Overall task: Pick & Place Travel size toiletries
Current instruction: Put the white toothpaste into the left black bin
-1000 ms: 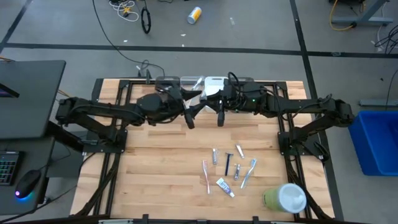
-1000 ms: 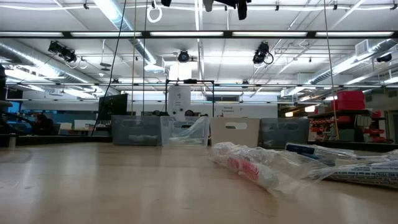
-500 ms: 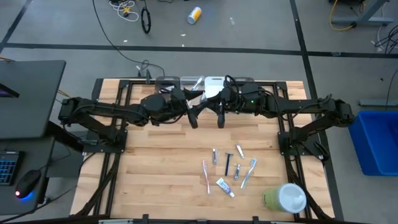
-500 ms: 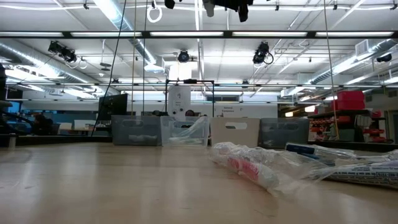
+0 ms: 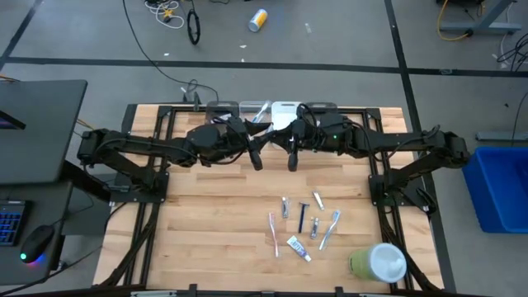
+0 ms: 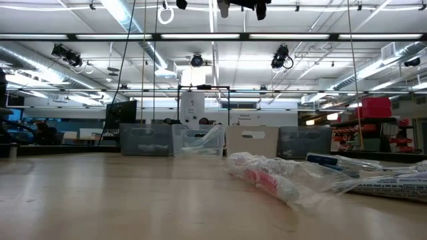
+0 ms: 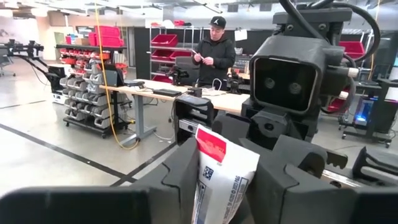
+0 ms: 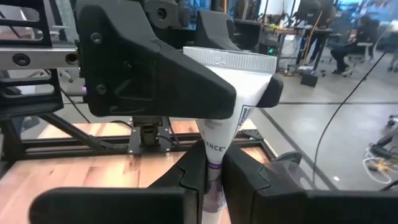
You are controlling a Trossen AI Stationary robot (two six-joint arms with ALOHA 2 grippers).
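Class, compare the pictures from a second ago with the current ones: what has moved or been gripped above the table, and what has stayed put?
The left claw has shifted slightly toward the right claw, and its fingers have closed in on the white tube that the right claw keeps pinched between its own. The toiletries on the table and the green-and-white container have not moved.

The light wooden slatted table (image 5: pixel 214 206) carries scattered toothbrushes, razors and small tubes (image 5: pixel 301 223) beside a green-and-white round container (image 5: pixel 378 262).
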